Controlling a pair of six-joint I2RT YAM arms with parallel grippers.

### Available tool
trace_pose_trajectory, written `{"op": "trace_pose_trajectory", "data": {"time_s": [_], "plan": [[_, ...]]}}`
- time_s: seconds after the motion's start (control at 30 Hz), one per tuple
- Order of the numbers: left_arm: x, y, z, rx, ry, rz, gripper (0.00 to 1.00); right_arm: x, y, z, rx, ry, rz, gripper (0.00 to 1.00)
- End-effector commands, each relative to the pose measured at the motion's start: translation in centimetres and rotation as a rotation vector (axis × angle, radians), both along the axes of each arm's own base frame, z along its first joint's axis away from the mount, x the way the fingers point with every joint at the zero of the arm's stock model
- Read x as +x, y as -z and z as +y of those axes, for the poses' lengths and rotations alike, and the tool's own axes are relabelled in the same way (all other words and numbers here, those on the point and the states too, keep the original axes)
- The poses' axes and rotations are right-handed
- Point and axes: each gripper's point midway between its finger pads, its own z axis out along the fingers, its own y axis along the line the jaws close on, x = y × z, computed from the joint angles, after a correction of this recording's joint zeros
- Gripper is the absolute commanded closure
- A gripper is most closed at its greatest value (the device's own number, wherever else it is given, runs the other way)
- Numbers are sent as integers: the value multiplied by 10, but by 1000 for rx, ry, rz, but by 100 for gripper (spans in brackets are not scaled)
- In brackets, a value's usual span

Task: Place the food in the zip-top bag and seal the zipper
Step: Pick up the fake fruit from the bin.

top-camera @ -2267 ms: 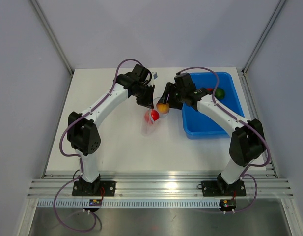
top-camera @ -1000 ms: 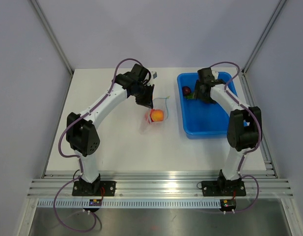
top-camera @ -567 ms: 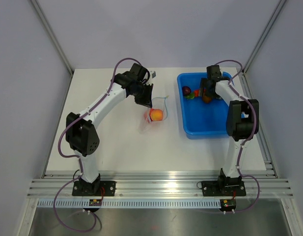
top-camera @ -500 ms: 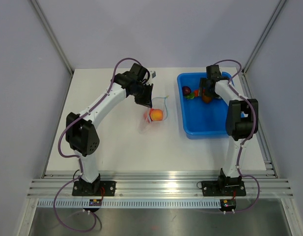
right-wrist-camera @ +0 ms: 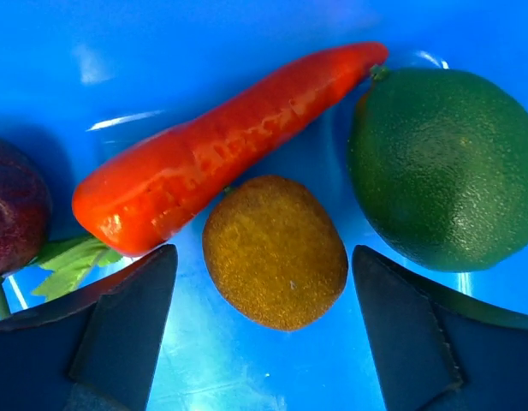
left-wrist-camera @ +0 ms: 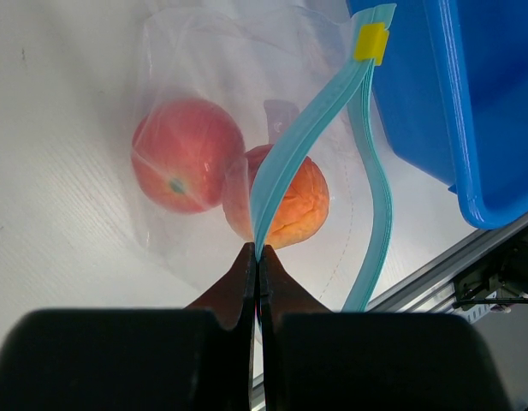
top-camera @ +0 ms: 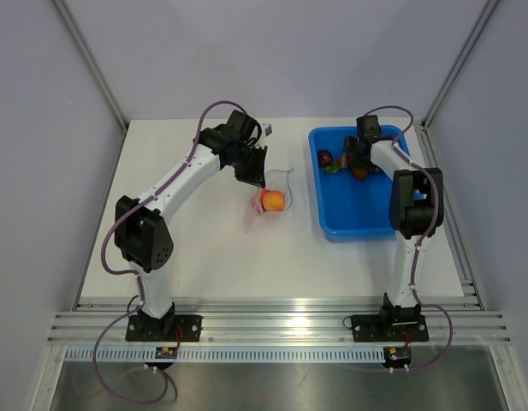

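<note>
The clear zip-top bag (top-camera: pixel 270 201) lies mid-table and holds a red fruit (left-wrist-camera: pixel 185 166) and an orange-pink fruit (left-wrist-camera: pixel 285 199). My left gripper (left-wrist-camera: pixel 258 257) is shut on the teal-blue zipper (left-wrist-camera: pixel 306 141) and holds the mouth open; it also shows in the top view (top-camera: pixel 253 174). My right gripper (right-wrist-camera: pixel 268 282) is open over the blue tray (top-camera: pixel 379 214), its fingers (right-wrist-camera: pixel 131 317) either side of a brown fruit (right-wrist-camera: pixel 275 251), not touching it. An orange carrot (right-wrist-camera: pixel 221 150), a green fruit (right-wrist-camera: pixel 443 167) and a purple fruit (right-wrist-camera: pixel 15 214) lie beside it.
The blue tray's wall (left-wrist-camera: pixel 435 111) stands close to the bag's right side. A yellow slider tab (left-wrist-camera: pixel 370 41) sits at the zipper's far end. Grey walls enclose the table; an aluminium rail (top-camera: pixel 272 330) runs along the near edge.
My right gripper has released the orange-pink fruit into the bag, crossed right into the tray and come down over the brown fruit. My left gripper has stayed on the zipper.
</note>
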Motion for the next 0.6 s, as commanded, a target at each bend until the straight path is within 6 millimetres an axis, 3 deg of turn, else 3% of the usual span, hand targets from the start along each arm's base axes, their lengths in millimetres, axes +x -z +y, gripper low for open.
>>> {"op": "trace_pose_trajectory", "data": {"time_s": [0.0, 0.2, 0.23, 0.3, 0.33, 0.57], "plan": [[7, -15, -1, -25, 8, -57, 100, 22, -21, 3, 14, -25, -91, 13], [6, -13, -1, -25, 10, -51, 100, 12, -23, 1, 15, -3, -90, 38], [7, -13, 0, -23, 7, -53, 100, 6, -27, 2, 21, 2, -95, 39], [7, -13, 0, -24, 7, -51, 100, 2, -35, 3, 37, 10, -115, 53], [7, -13, -1, -27, 8, -50, 100, -1, -48, 3, 51, 21, -143, 55], [10, -14, -10, -60, 2, -38, 100, -36, -67, 10, 121, 47, -156, 56]]}}
